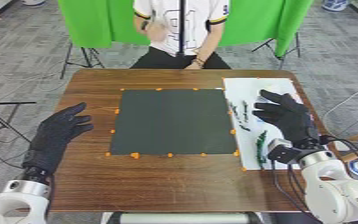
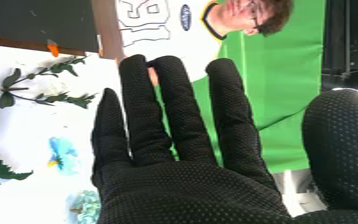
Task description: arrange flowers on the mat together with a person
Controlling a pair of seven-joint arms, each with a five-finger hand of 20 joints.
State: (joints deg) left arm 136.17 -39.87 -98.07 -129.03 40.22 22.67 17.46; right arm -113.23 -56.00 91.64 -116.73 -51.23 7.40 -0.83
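Black-gloved right hand (image 1: 286,114), open with straight fingers and its thumb spread, is over the white sheet (image 1: 246,85) just to the right of the dark mat (image 1: 171,122). On that sheet lie a dark leafy sprig (image 2: 7,95), a light-blue flower (image 2: 63,154), a pale teal flower (image 2: 87,205) and a long green sprig (image 1: 261,145). Left hand (image 1: 58,129), also open, fingers relaxed, is over the brown table (image 1: 95,185) left of the mat.

The table (image 1: 158,185) is smooth brown wood, the mat (image 1: 171,122) matt, the green backdrop (image 1: 95,25) creased cloth.
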